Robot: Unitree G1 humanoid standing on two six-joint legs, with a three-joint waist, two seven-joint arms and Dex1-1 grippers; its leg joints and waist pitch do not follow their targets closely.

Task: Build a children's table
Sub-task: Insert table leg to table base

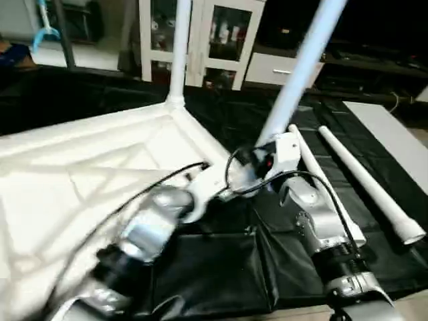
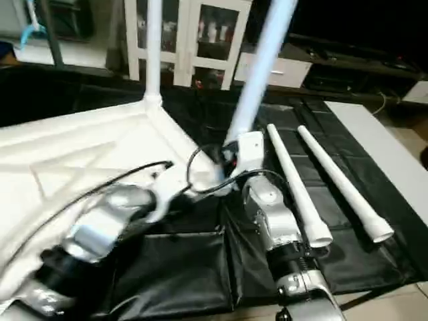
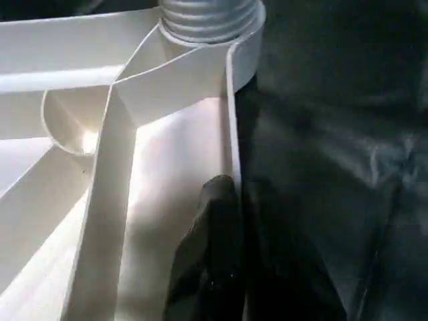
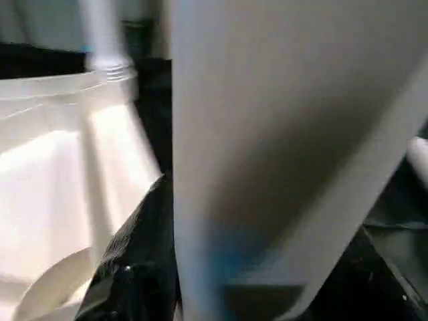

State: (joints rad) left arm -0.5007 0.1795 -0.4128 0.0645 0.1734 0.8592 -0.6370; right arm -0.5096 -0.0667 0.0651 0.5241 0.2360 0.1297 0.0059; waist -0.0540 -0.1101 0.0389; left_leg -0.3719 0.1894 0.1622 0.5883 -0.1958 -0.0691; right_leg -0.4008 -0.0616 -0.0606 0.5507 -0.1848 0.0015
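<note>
Head view: right gripper (image 1: 262, 159) holds a tilted leg (image 1: 297, 73) near the tabletop's (image 1: 80, 180) corner; stand it upright before you thread. One leg (image 1: 179, 50) already stands in the far corner, two spare legs (image 1: 364, 184) lie on black sheeting (image 1: 221, 267).

Left wrist: closed left gripper (image 3: 212, 257), apparently pinching the ribbed rim; steady it.

Right wrist: leg sits between the jaws.

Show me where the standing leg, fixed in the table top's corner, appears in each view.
Left eye view: the standing leg rises from the table top's far corner, left of centre.
Right eye view: the leg at the same corner, further left.
Left wrist view: its threaded base, where the rim ends.
Right wrist view: the leg beside the tilted leg.
Shared landmark: the corner socket.
</note>
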